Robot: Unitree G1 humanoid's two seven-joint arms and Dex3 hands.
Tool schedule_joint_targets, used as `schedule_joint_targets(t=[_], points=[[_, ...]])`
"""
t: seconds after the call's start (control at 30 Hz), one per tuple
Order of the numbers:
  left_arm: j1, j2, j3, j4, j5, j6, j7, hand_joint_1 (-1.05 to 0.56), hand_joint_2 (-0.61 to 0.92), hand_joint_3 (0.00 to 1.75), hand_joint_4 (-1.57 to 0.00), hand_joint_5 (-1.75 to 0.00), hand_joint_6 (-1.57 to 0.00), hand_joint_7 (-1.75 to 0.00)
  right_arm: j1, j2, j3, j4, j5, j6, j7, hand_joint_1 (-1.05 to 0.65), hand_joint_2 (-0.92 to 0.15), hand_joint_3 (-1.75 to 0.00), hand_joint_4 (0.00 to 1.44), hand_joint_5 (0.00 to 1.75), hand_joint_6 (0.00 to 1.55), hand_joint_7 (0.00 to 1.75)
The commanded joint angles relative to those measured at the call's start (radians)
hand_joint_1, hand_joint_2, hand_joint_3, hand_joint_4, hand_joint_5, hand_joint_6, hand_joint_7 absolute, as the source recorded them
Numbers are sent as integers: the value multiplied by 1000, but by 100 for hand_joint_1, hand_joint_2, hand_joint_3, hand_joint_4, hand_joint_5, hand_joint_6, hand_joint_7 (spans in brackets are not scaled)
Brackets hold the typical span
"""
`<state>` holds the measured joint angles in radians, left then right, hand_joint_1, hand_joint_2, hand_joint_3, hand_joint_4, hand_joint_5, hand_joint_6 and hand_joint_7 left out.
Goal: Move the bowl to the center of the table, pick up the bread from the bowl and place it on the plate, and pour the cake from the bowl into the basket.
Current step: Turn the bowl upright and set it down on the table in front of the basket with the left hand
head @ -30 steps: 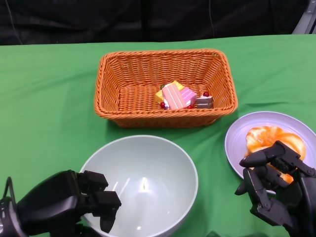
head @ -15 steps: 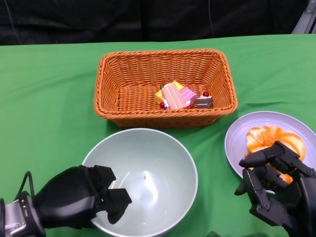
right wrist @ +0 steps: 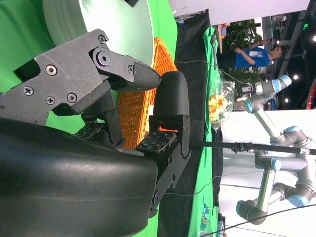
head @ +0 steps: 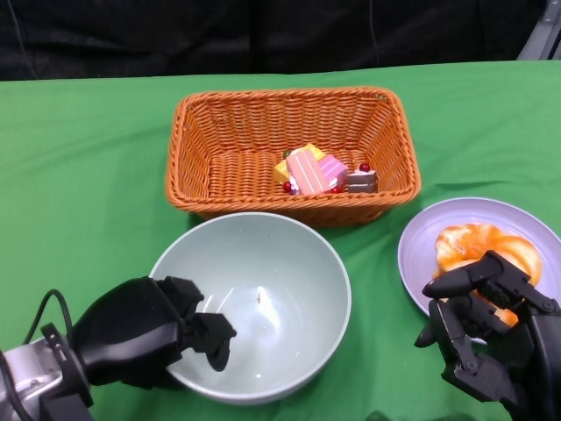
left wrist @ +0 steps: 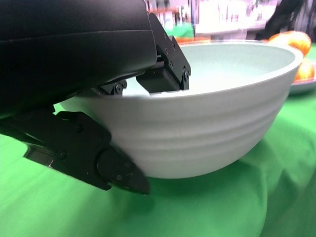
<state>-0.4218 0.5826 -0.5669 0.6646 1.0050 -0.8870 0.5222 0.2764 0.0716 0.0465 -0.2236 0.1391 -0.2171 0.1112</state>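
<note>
The pale green bowl (head: pixel 254 303) is straddled at its near-left rim by the opening left hand (head: pixel 145 333), fingers inside and the thumb clear of the outer wall, as the left wrist view shows. Part of the rim is hidden behind that hand. The bowl is seen just in front of the orange basket (head: pixel 197 145), where the cake pieces (head: pixel 320 171) are lying. The bread (head: pixel 482 246) is set on the lilac plate (head: pixel 421 246), partly covered by the right hand (head: pixel 482 329), whose fingers are loosely curled apart on nothing; the plate's right edge is cut off
</note>
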Motion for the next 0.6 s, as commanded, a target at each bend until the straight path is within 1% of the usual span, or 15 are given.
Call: schedule_joint_targets(t=[0.03, 0.07, 0.1, 0.17, 0.23, 0.3, 0.4, 0.43, 0.5, 0.53, 0.6], points=[[53, 62, 31, -98, -99, 31, -188, -77, 92, 14, -61, -14, -55, -4, 0, -9, -3, -6, 4, 4, 1, -19, -61, -89, 73, 159, 71, 128], [66, 70, 39, -124, -124, 39, -229, -87, 92, 18, -53, -7, -47, -2, 0, -10, -3, -6, 3, 5, 1, -19, -61, -89, 73, 159, 71, 128], [76, 74, 47, -144, -141, 46, -258, -94, 92, 20, -48, -3, -42, -1, 0, -10, -4, -6, 3, 5, 1, -19, -61, -89, 73, 159, 71, 128], [93, 80, 62, -165, -191, 37, -309, -97, 92, 22, -46, -1, -40, 0, -1, -10, -3, -5, 3, 4, 3, -19, -61, -89, 73, 159, 71, 128], [108, 86, 79, -172, -275, 11, -373, -103, 92, 37, -27, 0, -23, 0, -2, -13, -3, -2, 0, 2, 6, -19, -60, -90, 72, 159, 70, 128], [113, 85, 93, -170, -331, -3, -425, -104, 92, 49, -17, 0, -15, 0, -6, -13, -4, 6, -4, -2, 7, -19, -60, -90, 72, 159, 70, 129], [124, 66, 112, -147, -455, -26, -510, -105, 92, 62, -11, -1, -11, -1, -5, -11, -3, 3, -6, 10, 2, -21, -59, -89, 73, 159, 70, 128], [131, 54, 117, -135, -523, -31, -551, -105, 92, 74, -8, -1, -10, -1, -5, -9, -2, 2, -6, 11, 1, -20, -60, -89, 73, 159, 71, 128], [145, 30, 126, -118, -671, -29, -652, -105, 92, 86, -5, -1, -9, 0, -5, -8, 0, 1, -6, 14, 0, -19, -60, -89, 73, 159, 71, 128], [148, 24, 131, -115, -710, -27, -686, -105, 92, 88, -4, -1, -9, 0, -5, -7, 0, 0, -6, 14, 0, -19, -60, -89, 73, 159, 70, 128], [168, -8, 147, -110, -888, -4, -806, -105, 92, 90, -5, -1, -9, 0, -7, -8, -1, 4, -9, 8, -1, -20, -60, -89, 73, 160, 71, 129]])
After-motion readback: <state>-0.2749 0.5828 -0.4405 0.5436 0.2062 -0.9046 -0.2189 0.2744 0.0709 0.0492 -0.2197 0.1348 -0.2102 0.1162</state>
